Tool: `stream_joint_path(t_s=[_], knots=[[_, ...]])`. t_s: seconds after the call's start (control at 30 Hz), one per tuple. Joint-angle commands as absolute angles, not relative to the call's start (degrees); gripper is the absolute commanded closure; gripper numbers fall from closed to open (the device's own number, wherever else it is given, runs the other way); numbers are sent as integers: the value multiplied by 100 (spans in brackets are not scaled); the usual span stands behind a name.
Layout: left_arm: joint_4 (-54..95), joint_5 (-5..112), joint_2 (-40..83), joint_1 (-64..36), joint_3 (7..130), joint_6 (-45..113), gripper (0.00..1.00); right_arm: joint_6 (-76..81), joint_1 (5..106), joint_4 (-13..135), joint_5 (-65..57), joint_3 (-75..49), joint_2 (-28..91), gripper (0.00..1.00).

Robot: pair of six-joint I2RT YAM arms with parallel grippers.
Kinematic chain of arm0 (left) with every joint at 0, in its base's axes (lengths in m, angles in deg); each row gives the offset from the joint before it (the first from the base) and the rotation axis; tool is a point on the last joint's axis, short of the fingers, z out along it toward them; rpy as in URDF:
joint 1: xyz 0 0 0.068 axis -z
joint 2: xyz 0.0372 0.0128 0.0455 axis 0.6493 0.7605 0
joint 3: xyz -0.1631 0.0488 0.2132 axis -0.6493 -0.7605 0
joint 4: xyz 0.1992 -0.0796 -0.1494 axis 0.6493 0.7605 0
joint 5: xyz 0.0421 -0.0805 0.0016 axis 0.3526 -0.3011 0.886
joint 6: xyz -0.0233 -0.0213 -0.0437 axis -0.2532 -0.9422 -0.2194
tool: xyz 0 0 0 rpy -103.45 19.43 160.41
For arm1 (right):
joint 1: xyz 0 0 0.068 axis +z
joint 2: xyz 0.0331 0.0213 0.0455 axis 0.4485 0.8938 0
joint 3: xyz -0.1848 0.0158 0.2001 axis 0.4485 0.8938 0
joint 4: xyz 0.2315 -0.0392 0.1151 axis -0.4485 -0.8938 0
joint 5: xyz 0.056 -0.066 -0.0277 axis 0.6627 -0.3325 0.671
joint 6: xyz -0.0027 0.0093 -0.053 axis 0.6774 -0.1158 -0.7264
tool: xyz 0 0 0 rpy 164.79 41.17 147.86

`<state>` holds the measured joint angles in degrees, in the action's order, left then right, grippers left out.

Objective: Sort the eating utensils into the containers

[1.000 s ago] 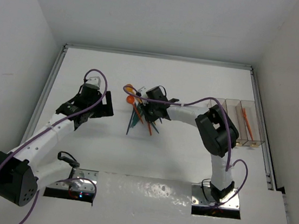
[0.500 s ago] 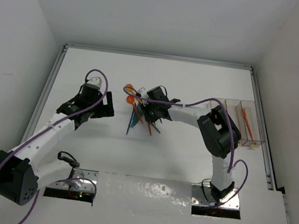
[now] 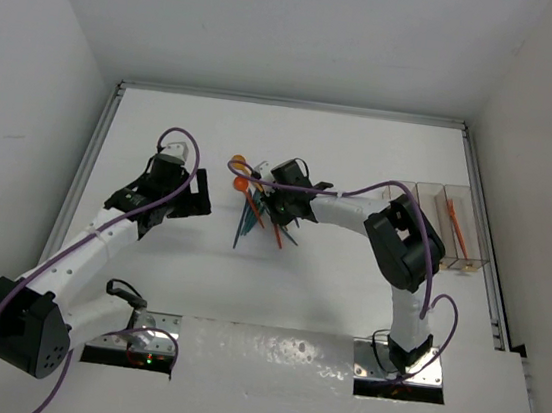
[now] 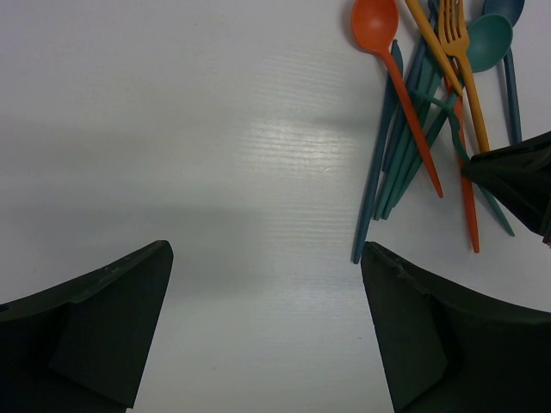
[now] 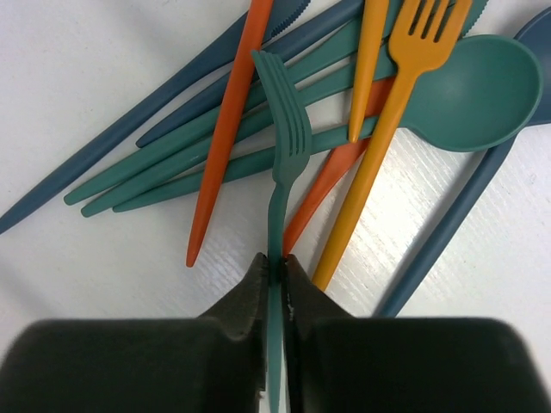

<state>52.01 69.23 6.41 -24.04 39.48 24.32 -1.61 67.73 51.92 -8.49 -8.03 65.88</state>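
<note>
The white table [image 3: 364, 147] carries three clear bins [image 3: 427, 207] at its right edge, the rightmost holding an orange utensil [image 3: 459, 232]. The utensil pile [image 3: 255, 214] lies mid-table. My left gripper [image 4: 265, 258] hangs spread wide and empty, just left of it. My right gripper [image 5: 275, 265] pinches a teal fork [image 5: 284, 120] by its handle, its tines over the pile.

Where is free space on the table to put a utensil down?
Free: the bare table behind the utensil pile up to the back wall, and the strip between the pile and the arm bases. Crowded: the pile, where the right tool pinches a teal fork, and the containers at the right edge.
</note>
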Motion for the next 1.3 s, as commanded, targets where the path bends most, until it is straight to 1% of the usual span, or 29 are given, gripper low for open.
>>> stream_joint_path(t_s=[0.0, 0.03, 0.23, 0.4, 0.5, 0.7, 0.73, 0.8, 0.83, 0.9, 0.97, 1.03, 1.13, 1.27], knots=[[4996, 6888, 626, -2405, 3990, 2527, 10, -220, 6804, 5237, -892, -800, 6411, 98], [4996, 6879, 634, -2405, 3990, 2527, 10, -228, 6804, 5246, -901, -792, 6393, 100], [5005, 6888, 626, -2405, 3990, 2527, 10, -316, 6813, 5141, -945, -958, 6113, 100], [5014, 6923, 573, -2405, 3999, 2519, 10, -404, 6761, 5070, -1251, -1002, 5515, 100], [5022, 6914, 538, -2405, 3999, 2519, 10, -702, 6533, 4877, -1366, -967, 5130, 100], [5058, 6915, 512, -2414, 4016, 2519, 10, -1063, 5444, 4516, -1516, -547, 4320, 100], [5066, 6906, 494, -2405, 4016, 2519, 10, -1229, 5077, 4499, -1473, -467, 4058, 100], [5058, 6888, 494, -2405, 4025, 2527, 10, -1379, 4688, 4437, -1411, -257, 3819, 100], [5058, 6879, 485, -2405, 4034, 2527, 10, -1545, 4303, 4411, -1402, -212, 3714, 100], [5075, 6853, 494, -2414, 4042, 2545, 10, -1739, 3924, 4253, -1419, -133, 3467, 100], [5075, 6818, 494, -2405, 4051, 2562, 10, -1959, 3326, 4235, -1376, -80, 3274, 100], [5084, 6800, 494, -2405, 4060, 2571, 10, -2161, 2748, 4331, -1262, 69, 3159, 100], [5084, 6748, 441, -2405, 4069, 2589, 10, -2407, 2123, 4507, -1419, 149, 3106, 100], [5075, 6739, 389, -2405, 4060, 2607, 11, -2811, 1646, 4481, -1665, 44, 3290, 100]])
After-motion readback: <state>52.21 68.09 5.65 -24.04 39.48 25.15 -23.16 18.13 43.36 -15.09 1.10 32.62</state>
